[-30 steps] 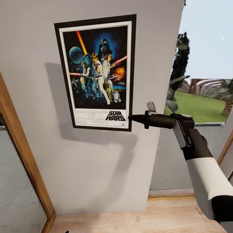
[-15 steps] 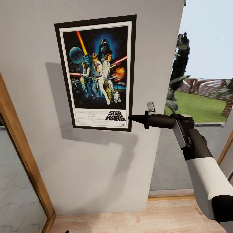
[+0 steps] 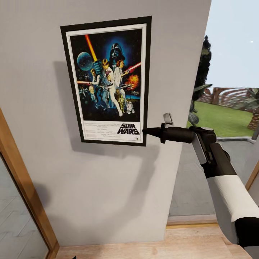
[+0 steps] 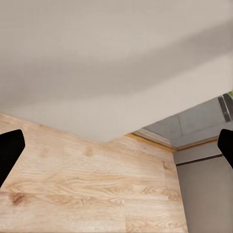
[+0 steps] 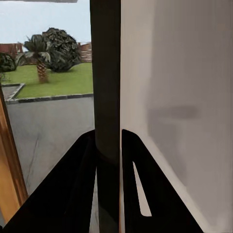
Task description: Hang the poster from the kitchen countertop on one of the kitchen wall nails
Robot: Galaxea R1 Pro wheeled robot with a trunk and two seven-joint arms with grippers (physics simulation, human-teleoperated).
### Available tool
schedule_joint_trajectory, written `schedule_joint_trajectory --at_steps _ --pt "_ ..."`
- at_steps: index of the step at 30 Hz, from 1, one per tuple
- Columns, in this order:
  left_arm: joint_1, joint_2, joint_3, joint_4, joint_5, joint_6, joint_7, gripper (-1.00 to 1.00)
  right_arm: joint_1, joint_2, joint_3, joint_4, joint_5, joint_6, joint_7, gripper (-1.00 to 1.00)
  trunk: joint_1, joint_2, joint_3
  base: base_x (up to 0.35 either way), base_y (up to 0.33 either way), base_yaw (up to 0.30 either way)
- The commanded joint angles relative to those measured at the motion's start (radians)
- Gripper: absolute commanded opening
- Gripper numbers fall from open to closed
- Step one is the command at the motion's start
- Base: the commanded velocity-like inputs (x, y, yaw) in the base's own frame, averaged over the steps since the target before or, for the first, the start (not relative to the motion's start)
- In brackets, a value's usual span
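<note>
The Star Wars poster (image 3: 108, 79) stands upright in front of the grey wall (image 3: 108, 187), with its shadow falling just left of and below it. My right gripper (image 3: 145, 131) is shut on the poster's lower right corner. In the right wrist view the black frame edge (image 5: 107, 73) runs between the two fingers (image 5: 77, 184), which press on it from both sides. My left gripper (image 4: 119, 145) is open with nothing between its fingertips, and it hangs low over the wooden floor (image 4: 87, 194) by the wall's foot. I see no nail. The kitchen countertop is out of view.
A wooden door frame (image 3: 21, 190) slants up along the left. Right of the wall's edge, an opening (image 3: 230, 115) looks out on paving, lawn and trees. Light wooden floor (image 3: 144, 248) lies below.
The whole view has shifted: the wall's right edge sits further right and the door frame further left. Poster and right arm keep their place in the picture. The poster's shadow has narrowed slightly.
</note>
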Motion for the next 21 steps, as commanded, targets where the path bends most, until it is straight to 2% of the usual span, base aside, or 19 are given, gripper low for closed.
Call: schedule_joint_trajectory --at_steps 1,15,21 --pt "0.0 0.0 -0.008 -0.001 0.007 -0.005 0.0 1.0 0.0 -0.001 0.002 0.0 -0.008 0.009 -0.002 -1.0 0.0 -0.001 0.0 0.02 0.0 0.0" --pt "0.0 0.0 -0.008 -0.001 0.007 -0.006 0.0 1.0 0.0 -0.001 0.002 0.0 -0.008 0.009 -0.002 -1.0 0.0 -0.001 0.0 0.007 0.0 0.0" --pt "0.0 0.0 -0.008 -0.001 0.007 -0.006 0.0 1.0 0.0 -0.001 0.002 0.0 -0.008 0.009 -0.002 -1.0 0.0 -0.001 0.0 0.188 0.0 0.0"
